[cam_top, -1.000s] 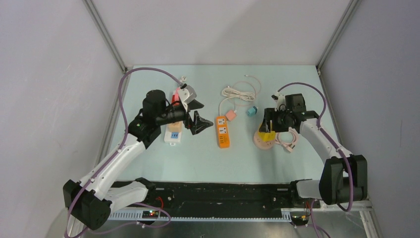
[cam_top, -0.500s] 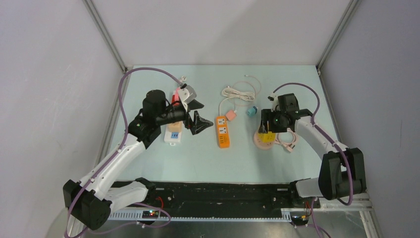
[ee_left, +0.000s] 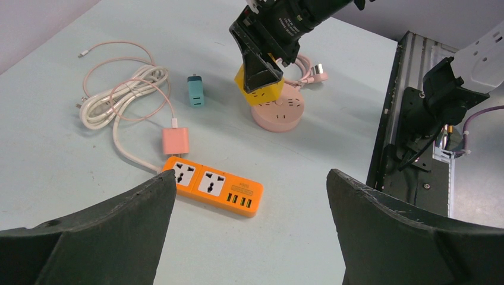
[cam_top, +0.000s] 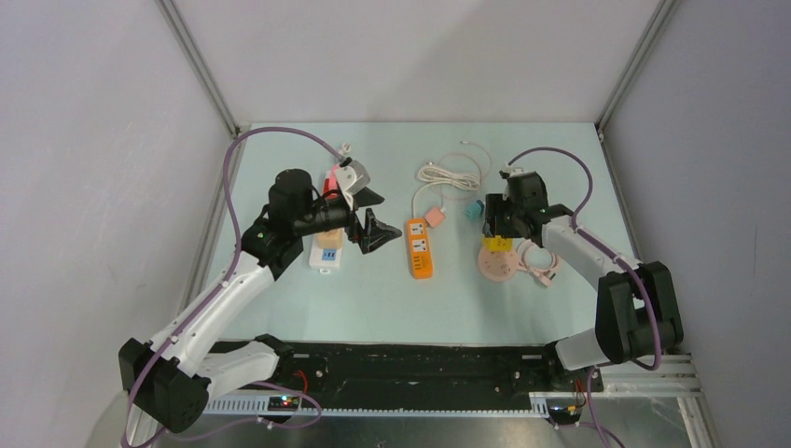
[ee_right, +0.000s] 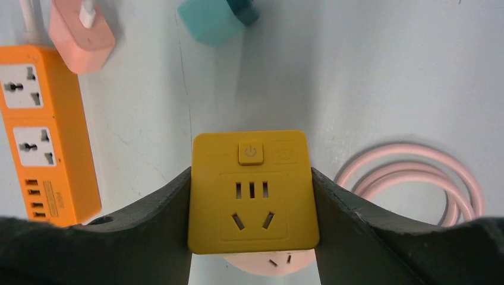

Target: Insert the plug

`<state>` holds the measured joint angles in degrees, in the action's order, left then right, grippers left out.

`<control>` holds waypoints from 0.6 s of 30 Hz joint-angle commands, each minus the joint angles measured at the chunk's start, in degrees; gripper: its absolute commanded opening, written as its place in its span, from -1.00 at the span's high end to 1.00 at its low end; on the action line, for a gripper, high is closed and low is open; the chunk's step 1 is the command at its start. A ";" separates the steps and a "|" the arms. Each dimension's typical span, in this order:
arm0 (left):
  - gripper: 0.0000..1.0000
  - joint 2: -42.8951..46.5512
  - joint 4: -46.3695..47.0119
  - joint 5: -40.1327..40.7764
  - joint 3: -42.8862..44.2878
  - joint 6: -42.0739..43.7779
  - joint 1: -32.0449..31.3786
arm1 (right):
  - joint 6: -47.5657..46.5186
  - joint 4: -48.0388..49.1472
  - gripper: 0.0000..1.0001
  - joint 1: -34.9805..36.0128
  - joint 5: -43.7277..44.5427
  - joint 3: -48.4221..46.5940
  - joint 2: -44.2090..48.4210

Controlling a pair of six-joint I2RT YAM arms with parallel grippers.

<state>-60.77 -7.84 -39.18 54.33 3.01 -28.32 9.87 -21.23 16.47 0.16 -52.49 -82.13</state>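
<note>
Pale tabletop [cam_top: 560, 149] under everything. Left claw [ee_left: 249, 175] at 9 o'clock of it, spread wide apart, gripping nothing. Right claw [ee_right: 251, 178] at 3 o'clock, clamped on the plug. Orange power strip [cam_top: 419, 246] at centre, between both claws. White cable [cam_top: 448, 173] coiled at 12 o'clock of strip. Pink round socket [cam_top: 497, 266] beneath right claw. Yellow plug [ee_right: 252, 202] directly over that socket, contact unclear. Small teal charger [ee_right: 208, 18] at 11 o'clock of plug.

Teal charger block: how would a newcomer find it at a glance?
On the pale blue-green tabletop, find the orange rectangular power strip at centre. Off its far right corner, past the pink square adapter, lies the small teal plastic charger block; it alone is teal, with no cable showing.
</note>
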 commanded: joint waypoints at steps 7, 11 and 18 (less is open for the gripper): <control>-0.99 -0.94 1.74 0.89 1.23 -2.22 0.19 | 3.66 6.54 1.00 0.84 -3.25 0.67 3.85; -0.99 -2.44 8.35 6.70 -0.07 -9.15 -0.38 | 8.33 8.78 1.00 0.68 -9.37 0.64 8.75; -0.99 -8.73 20.73 19.78 -0.75 -12.85 -7.10 | 19.58 12.76 1.00 4.07 -13.82 -1.54 14.83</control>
<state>-65.73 2.17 -29.23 53.17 -5.63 -31.53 21.67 -14.50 18.41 -10.04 -51.13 -70.63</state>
